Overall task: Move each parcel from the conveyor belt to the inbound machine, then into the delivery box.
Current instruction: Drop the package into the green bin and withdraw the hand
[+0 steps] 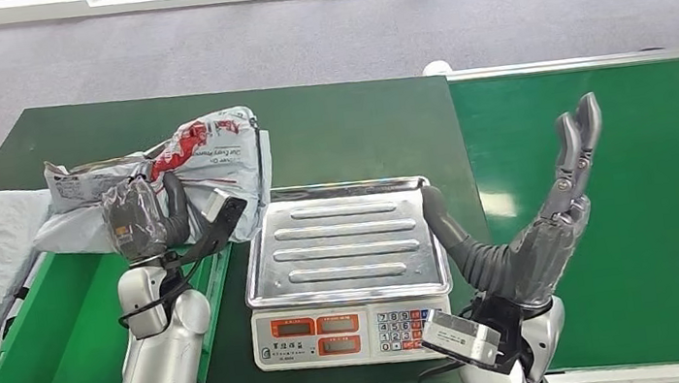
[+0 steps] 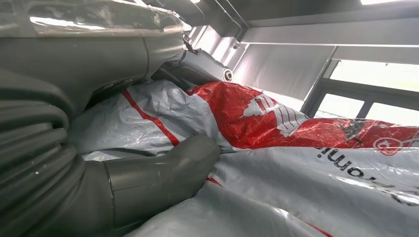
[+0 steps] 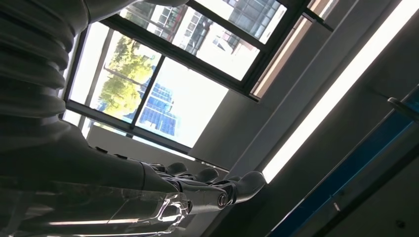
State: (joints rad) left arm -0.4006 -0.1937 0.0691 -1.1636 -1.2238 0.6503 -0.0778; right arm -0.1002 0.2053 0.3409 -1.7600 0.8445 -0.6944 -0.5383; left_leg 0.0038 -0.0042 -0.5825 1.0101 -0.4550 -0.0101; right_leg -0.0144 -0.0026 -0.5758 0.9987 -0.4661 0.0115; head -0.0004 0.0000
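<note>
Now the left hand (image 1: 136,219) grips the grey-and-red parcel (image 1: 204,154) just above the far rim of the green delivery box (image 1: 62,352), scale (image 1: 343,250) already bare; last leg, I'd say, needing a swing over the box and release, while the right hand (image 1: 555,224) hangs spread, empty

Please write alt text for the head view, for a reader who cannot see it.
The left hand grips a grey-and-red parcel above the green box; the right hand is open beside the empty scale.
</note>
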